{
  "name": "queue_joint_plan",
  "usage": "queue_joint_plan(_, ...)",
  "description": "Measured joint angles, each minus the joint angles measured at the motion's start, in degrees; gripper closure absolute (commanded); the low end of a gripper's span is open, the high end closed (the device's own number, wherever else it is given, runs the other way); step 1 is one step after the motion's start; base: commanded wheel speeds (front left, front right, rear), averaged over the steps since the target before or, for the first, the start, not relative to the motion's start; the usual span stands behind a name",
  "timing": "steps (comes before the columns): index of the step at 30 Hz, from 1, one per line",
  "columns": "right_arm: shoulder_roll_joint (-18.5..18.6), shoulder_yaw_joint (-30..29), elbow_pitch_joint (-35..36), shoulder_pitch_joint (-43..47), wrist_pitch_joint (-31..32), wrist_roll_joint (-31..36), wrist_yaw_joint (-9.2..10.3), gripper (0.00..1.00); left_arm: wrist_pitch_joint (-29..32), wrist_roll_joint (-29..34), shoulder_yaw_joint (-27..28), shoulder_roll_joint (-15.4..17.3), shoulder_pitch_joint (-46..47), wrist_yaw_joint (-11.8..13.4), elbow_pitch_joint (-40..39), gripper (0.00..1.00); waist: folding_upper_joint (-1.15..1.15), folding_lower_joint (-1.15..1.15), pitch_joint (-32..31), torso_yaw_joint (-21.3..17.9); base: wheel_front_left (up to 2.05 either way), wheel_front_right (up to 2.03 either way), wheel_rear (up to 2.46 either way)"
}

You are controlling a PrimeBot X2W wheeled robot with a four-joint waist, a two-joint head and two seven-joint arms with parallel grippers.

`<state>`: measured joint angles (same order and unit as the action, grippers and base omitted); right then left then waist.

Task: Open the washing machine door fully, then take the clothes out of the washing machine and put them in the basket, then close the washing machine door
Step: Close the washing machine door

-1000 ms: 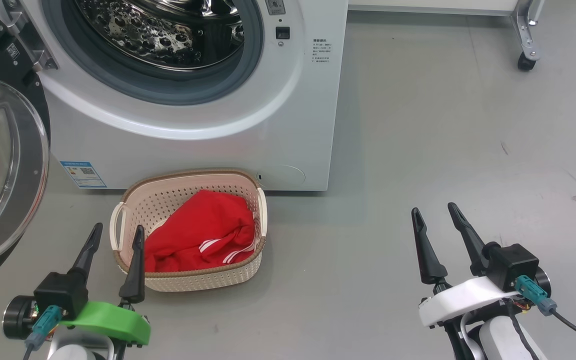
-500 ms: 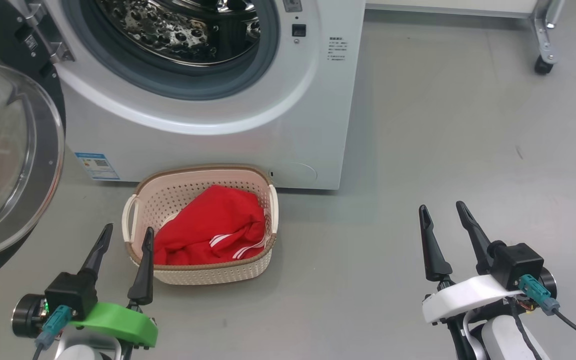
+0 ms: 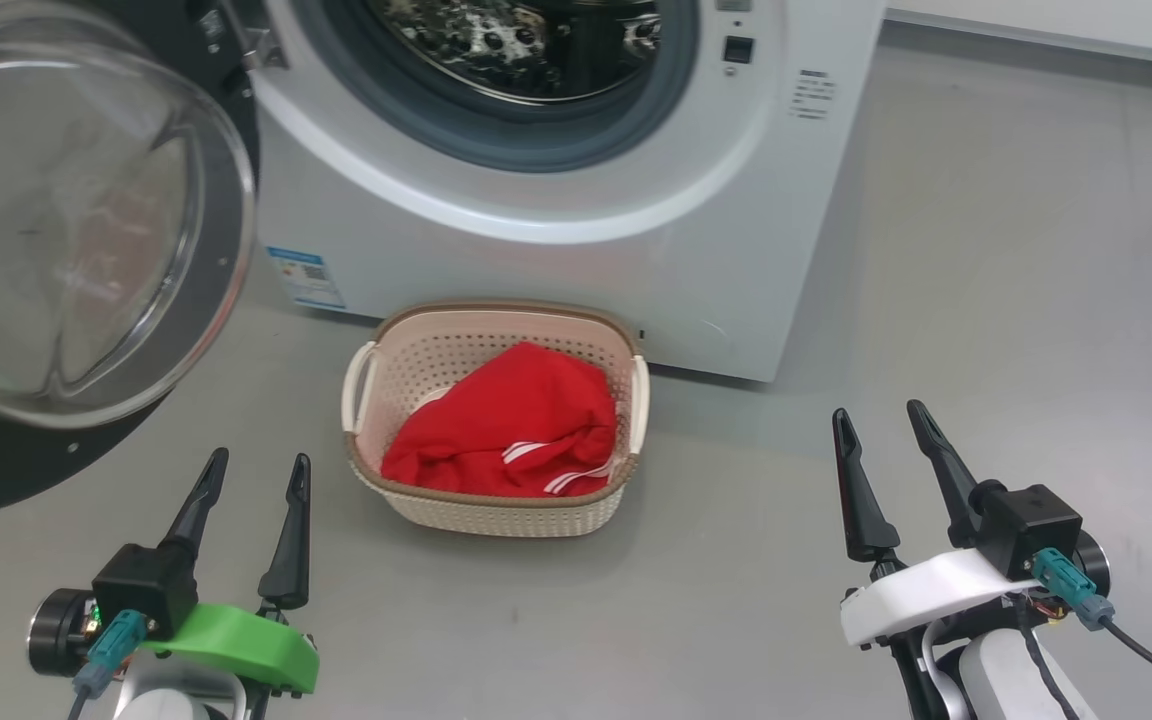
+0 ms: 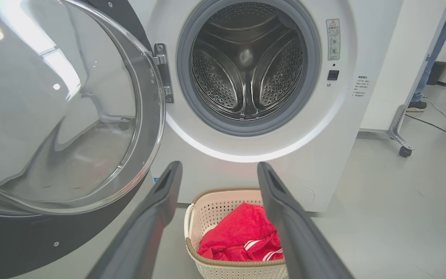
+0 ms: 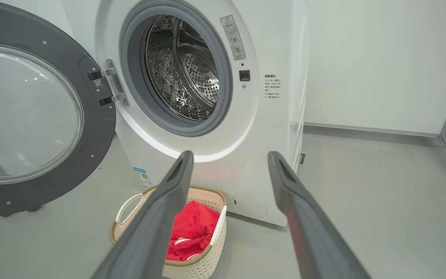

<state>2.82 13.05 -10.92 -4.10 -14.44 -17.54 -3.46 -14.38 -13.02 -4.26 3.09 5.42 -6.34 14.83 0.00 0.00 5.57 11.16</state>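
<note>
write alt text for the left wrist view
A white washing machine stands with its glass door swung open to the left and its steel drum empty. In front of it a cream basket holds red clothes, framed by the open fingers of the left hand.

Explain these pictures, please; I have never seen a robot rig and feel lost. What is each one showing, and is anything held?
This is a wheeled robot with two arms. One picture looks down from its head: the left gripper, on a green mount, and the right gripper, on a white one, both open and holding nothing. The other two come from wrist cameras, looking out between each gripper's own dark fingers. Ahead stands the washing machine, its door swung open, its drum showing no laundry. On the grey floor sits the basket, with red clothes inside.
</note>
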Motion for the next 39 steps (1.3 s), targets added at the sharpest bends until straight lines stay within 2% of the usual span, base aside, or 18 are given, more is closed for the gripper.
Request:
queue_joint_plan(25, 0.0, 1.9, -1.0, -0.3, 0.0, 0.1, -1.20, 0.00, 0.0, 0.0, 0.3, -0.3, 0.0, 0.2, 0.9, 0.00, 0.00, 0.00, -0.5, 17.7, 0.00, 0.00, 0.00)
queue_joint_plan(30, 0.0, 3.2, -1.7, -1.4, 0.0, 0.1, -1.55, 0.00, 0.0, 0.0, 1.8, -0.3, -0.1, 0.8, 0.5, 0.00, 0.00, 0.00, -0.7, 19.4, 0.00, 0.00, 0.00)
queue_joint_plan(39, 0.0, 3.6, -2.3, -1.7, 0.0, 0.1, -1.77, 0.00, 0.0, 0.0, 2.2, -0.4, -0.1, 1.1, -0.4, 0.00, 0.00, 0.00, -0.8, 19.6, 0.00, 0.00, 0.00)
